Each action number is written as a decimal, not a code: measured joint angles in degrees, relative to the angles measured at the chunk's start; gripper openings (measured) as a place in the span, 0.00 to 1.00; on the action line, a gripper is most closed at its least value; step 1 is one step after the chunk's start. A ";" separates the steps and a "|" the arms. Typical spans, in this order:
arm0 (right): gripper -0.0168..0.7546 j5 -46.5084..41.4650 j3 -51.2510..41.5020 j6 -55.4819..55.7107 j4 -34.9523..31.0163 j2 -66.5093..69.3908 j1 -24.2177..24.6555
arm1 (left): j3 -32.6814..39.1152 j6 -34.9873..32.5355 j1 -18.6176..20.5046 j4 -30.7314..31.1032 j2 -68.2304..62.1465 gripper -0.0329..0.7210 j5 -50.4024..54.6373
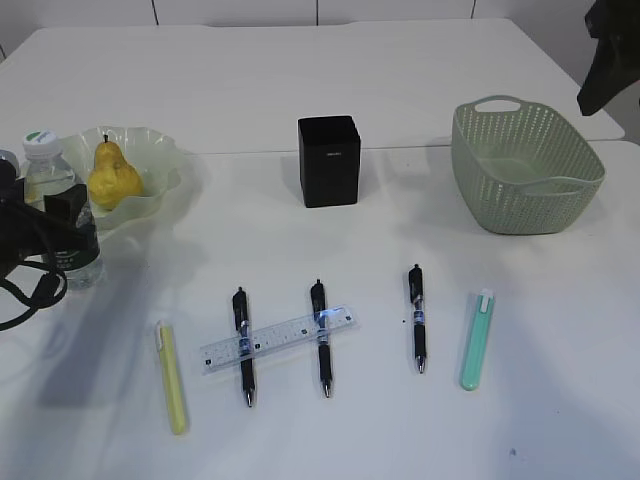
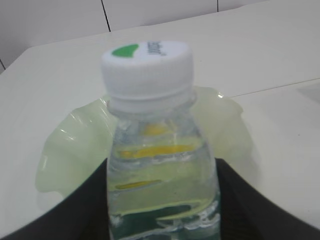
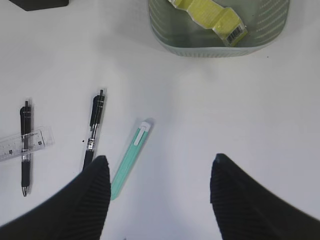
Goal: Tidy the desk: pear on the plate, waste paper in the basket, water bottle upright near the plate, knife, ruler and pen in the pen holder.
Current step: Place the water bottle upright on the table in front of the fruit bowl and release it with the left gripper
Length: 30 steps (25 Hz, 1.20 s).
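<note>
The yellow pear lies on the pale green wavy plate. The water bottle stands upright just left of the plate. My left gripper is shut on it; in the left wrist view the black fingers press both sides of the water bottle, with the plate behind. The waste paper lies in the sage basket. My right gripper is open and empty above the table. The ruler lies across two black pens. The black pen holder stands mid-table.
A third black pen, a teal knife and a yellow knife lie along the front. The basket stands at the right. The right arm hangs at the top right.
</note>
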<state>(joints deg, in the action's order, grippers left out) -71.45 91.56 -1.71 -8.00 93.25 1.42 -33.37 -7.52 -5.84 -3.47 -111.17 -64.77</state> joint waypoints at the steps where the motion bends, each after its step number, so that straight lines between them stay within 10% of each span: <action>1: 0.66 0.00 0.00 0.00 0.00 0.00 0.00 | 0.00 0.00 0.00 0.00 0.00 0.54 0.00; 30: 0.66 0.00 3.58 -0.21 -0.08 0.00 0.00 | 0.00 3.62 0.00 -0.22 0.00 0.65 0.10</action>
<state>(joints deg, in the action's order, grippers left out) -71.45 95.14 -1.92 -8.08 93.25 1.42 -33.37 -3.90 -5.84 -3.69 -111.17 -64.66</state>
